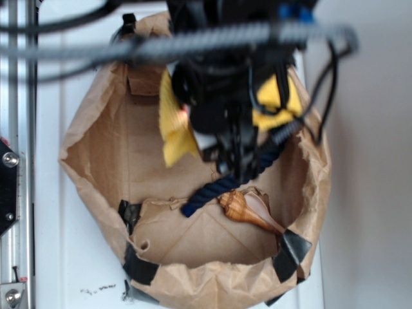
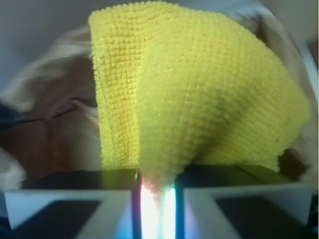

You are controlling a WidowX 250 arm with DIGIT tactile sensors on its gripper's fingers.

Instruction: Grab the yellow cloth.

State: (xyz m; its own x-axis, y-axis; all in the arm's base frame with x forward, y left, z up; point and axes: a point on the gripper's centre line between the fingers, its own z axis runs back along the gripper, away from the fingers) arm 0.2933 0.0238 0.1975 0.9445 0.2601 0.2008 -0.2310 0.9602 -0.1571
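Going left to right in the exterior view: a metal rail (image 1: 16, 129) runs up the left edge, then white table (image 1: 51, 257), then one big brown paper bag (image 1: 212, 283) with its walls folded down and black tape (image 1: 138, 265) at the corners. Inside it I count three things: one yellow cloth (image 1: 174, 125), one dark blue rope (image 1: 212, 193) and one brown striped seashell (image 1: 241, 209). The rope lies diagonally across the bag floor, and the shell sits just beside the rope's lower end, toward the bag's front-right corner. The cloth shows as two yellow patches, one on each side of the black arm (image 1: 225, 96), which blocks the middle of it. Blurry cables (image 1: 193, 42) cross the top of the frame.

From out there you can't see what the claw is doing, since the arm covers it. The wrist view sorts that out: the gripper (image 2: 157, 199) is pinching the yellow cloth (image 2: 199, 99), with a narrow bunch of fabric squeezed between the two fingers (image 2: 209, 199) at the bottom of the frame. The cloth fans out above the pinch in layered folds and fills most of the picture. Mostly blurry brown paper shows around it, and the shell's pointed tip shows at the left of the cloth.
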